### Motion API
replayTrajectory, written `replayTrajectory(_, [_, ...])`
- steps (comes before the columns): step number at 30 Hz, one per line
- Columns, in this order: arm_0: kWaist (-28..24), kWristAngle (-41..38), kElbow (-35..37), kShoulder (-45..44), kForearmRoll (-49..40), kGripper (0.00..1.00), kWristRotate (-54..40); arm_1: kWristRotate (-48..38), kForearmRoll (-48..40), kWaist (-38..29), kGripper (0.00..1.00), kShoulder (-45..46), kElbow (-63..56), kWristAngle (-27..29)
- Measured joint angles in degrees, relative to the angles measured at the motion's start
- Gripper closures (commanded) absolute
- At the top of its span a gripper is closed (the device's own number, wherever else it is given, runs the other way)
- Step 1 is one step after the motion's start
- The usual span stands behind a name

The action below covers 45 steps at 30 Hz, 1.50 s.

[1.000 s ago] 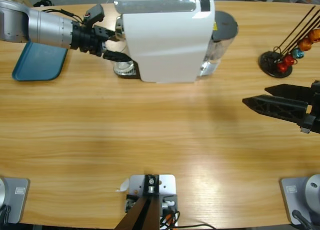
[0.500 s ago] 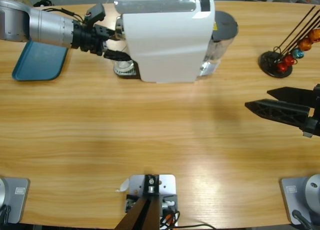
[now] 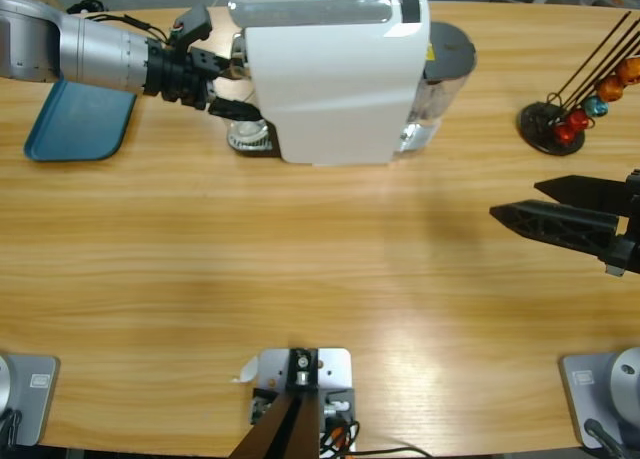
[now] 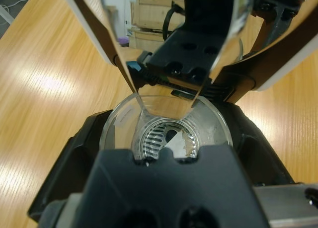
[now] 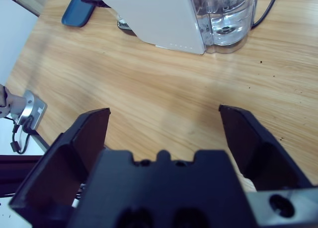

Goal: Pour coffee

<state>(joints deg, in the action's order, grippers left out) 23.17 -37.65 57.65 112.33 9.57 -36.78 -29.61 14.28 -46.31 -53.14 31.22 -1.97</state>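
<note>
A small clear glass tumbler (image 4: 117, 126) stands on the black drip tray with its silver grate, under the chrome spout (image 4: 171, 44) of the white coffee machine (image 3: 335, 79). My left gripper (image 4: 169, 114) reaches in from the upper left, and its jaws hug the tumbler's two sides. In the high view this left gripper (image 3: 228, 87) sits against the machine's left end, just above the tumbler (image 3: 250, 134). I see no amber coffee in the glass, only the grate through its bottom. My right gripper (image 3: 513, 199) hovers open over bare wood at the right edge, holding nothing.
The machine's clear water tank (image 5: 226, 19) is at its right end. A black stand with orange, red and blue capsules (image 3: 555, 124) stands far right. A blue tray (image 3: 75, 124) lies far left, under the left arm. Bare wood fills the table's middle and front.
The left gripper has shifted slightly towards the table's far edge at the machine. The right gripper has drawn back a little to the right and nearer the front edge.
</note>
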Motion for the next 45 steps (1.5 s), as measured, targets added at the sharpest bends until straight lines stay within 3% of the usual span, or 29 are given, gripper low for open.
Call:
replayTrajectory(5, [0.0,0.0,0.03,0.0,0.0,0.226,0.06,0.0,0.0,0.0,0.0,0.0,0.0,0.0])
replayTrajectory(14, [0.0,0.0,0.06,0.0,0.0,0.014,0.07,0.0,0.25,0.0,0.0,0.0,0.0,0.0])
replayTrajectory(29, [-0.5,0.0,-2.09,-0.29,0.0,0.004,0.06,0.0,2.02,0.0,0.0,0.01,0.18,0.21])
replayTrajectory(38, [-1.33,0.01,-4.48,-6.34,0.0,0.008,0.07,0.0,5.89,0.0,0.008,1.14,3.25,0.72])
replayTrajectory(39, [-1.59,0.13,-5.33,-7.55,0.0,0.011,0.07,0.03,6.76,0.0,0.041,1.32,3.68,0.75])
replayTrajectory(42, [-3.65,3.17,-7.34,-12.04,0.0,0.048,1.38,1.78,11.34,0.0,0.389,1.18,8.24,0.82])
replayTrajectory(43, [-4.58,5.12,-7.84,-13.84,-0.04,0.059,2.6,3.06,13.65,0.0,0.542,0.7,10.62,1.06])
replayTrajectory(45, [-5.82,10.73,-8.23,-18.29,-2.18,0.059,6.06,5.86,18.42,0.05,0.97,-1.45,16.96,2.18])
